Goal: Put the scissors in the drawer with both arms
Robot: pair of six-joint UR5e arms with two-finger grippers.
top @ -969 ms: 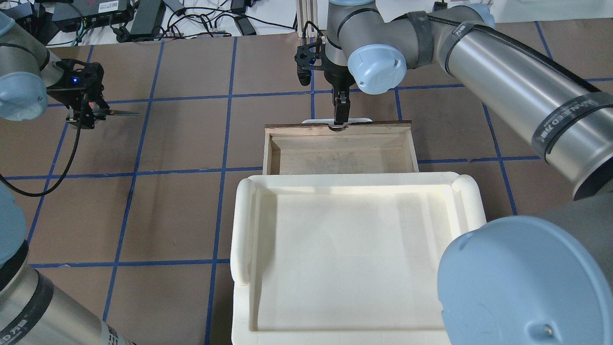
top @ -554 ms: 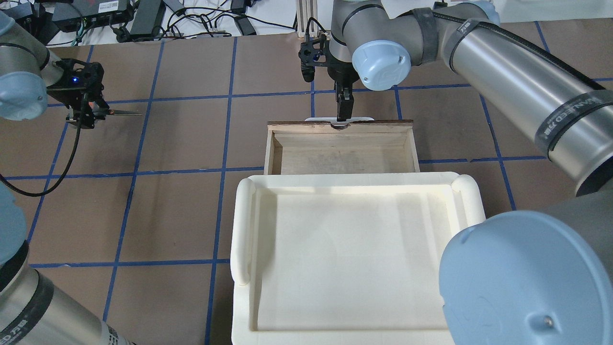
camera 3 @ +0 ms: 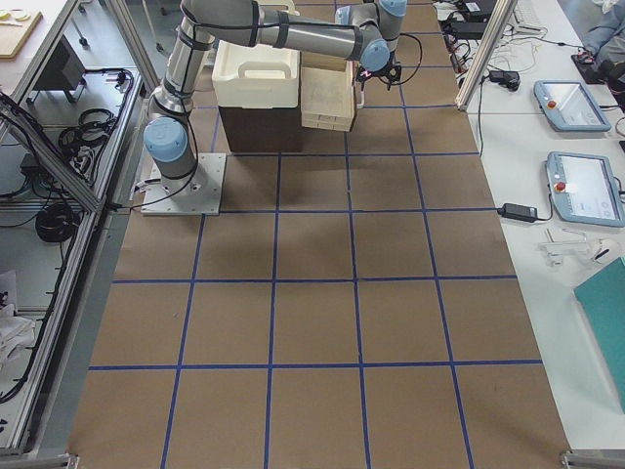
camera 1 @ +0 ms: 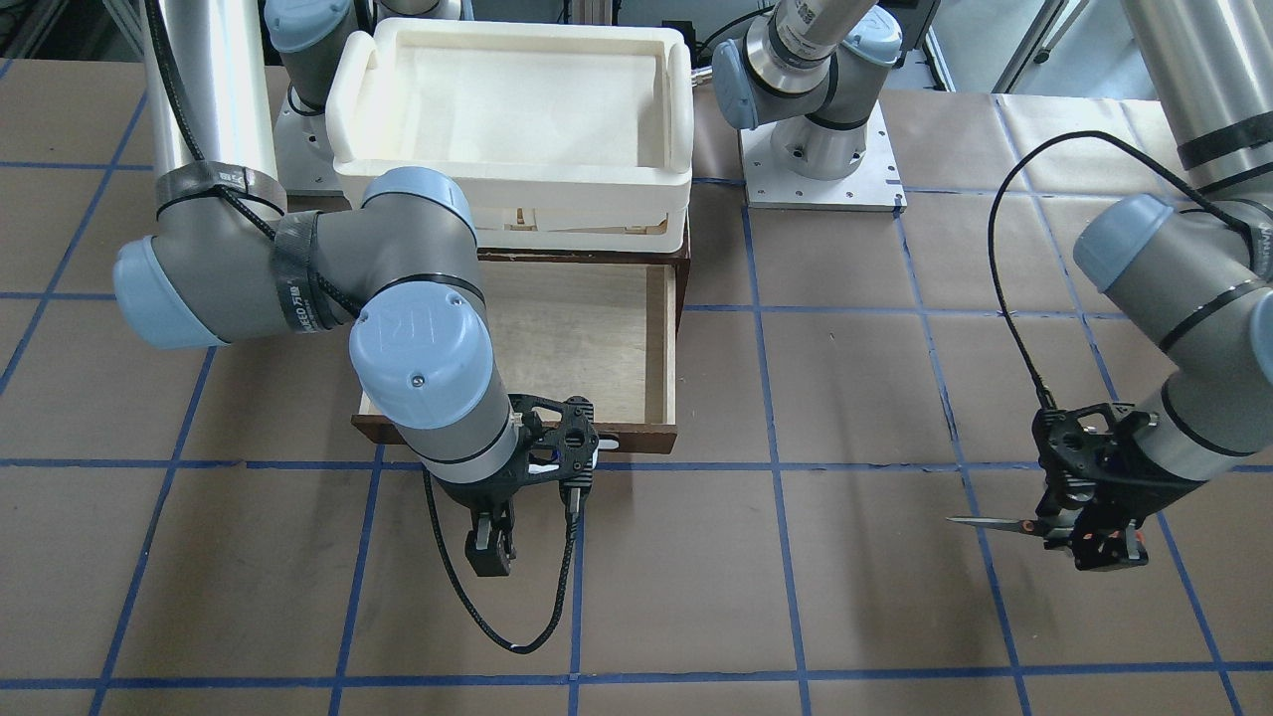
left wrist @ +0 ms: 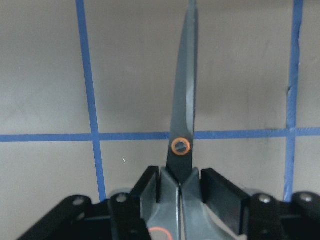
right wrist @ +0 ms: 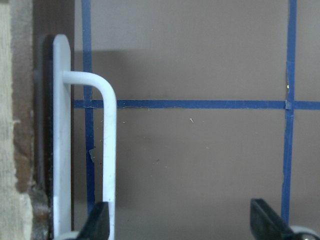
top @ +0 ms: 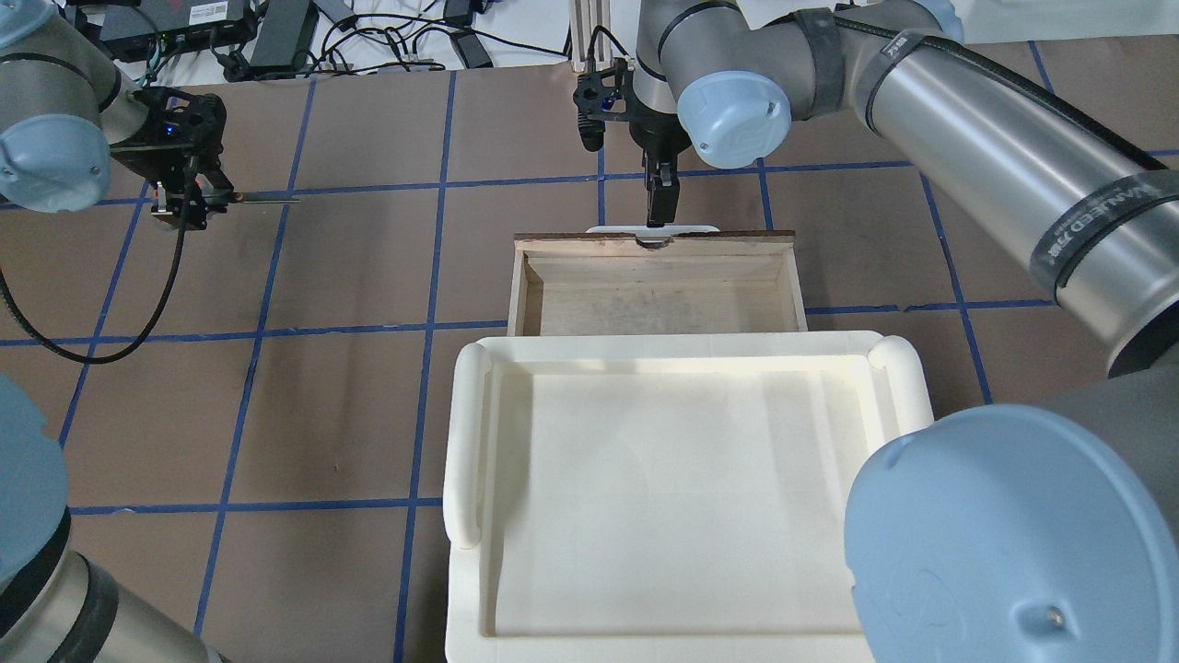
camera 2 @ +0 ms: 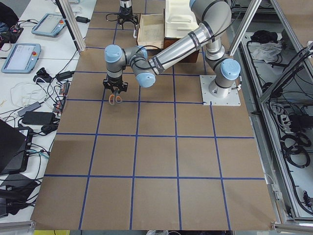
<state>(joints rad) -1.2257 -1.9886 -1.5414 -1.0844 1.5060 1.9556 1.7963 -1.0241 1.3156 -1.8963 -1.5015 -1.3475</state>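
My left gripper is shut on the scissors by their grey handles and holds them above the table at the far left, blades pointing towards the drawer side. The left wrist view shows the blades closed, with the orange pivot just past the fingers. The drawer is pulled open and its pale inside is bare. My right gripper is open just outside the drawer's front, above the white bar handle. The handle lies beside one finger, not gripped.
The white plastic bin sits on the dark cabinet behind the open drawer, close to the robot. Brown table paper with blue tape lines lies between the scissors and the drawer. Cables and power supplies lie beyond the far table edge.
My left gripper has moved away from the robot and slightly right with the scissors. My right gripper has drawn back a little from the drawer front.
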